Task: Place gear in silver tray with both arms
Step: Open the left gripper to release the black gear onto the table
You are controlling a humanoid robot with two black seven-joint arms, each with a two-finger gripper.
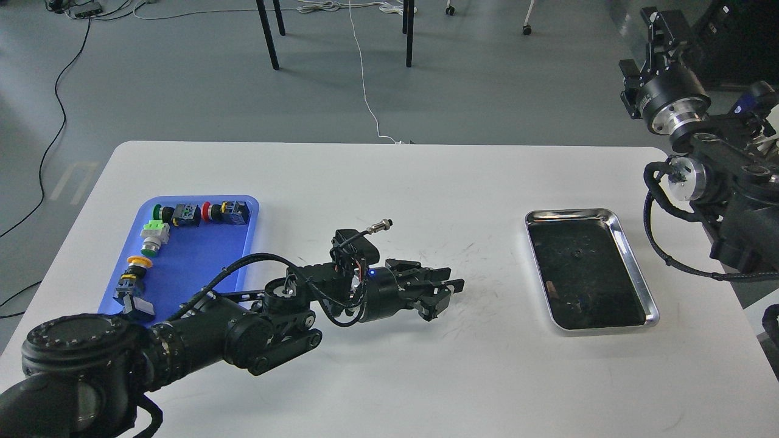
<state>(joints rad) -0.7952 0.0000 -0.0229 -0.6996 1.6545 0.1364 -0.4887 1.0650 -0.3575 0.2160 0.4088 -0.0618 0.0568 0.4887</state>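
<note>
The silver tray (569, 213) lies on the right side of the white table, its dark bottom holding only tiny specks. My left gripper (445, 293) hovers low over the table's middle and points right toward the tray, roughly a hand's width short of it. Its dark fingers (453, 283) blur together, so I cannot tell if they hold anything. I cannot make out a gear anywhere. My right gripper (659, 23) is raised high at the far right, past the table's edge, pointing up and away. It is seen small and dark.
A blue plastic tray (188, 267) at the left holds several coloured push-button switches along its back and left sides. A metal cable plug (378, 225) sticks up from my left wrist. Chair legs and cables are on the floor behind the table.
</note>
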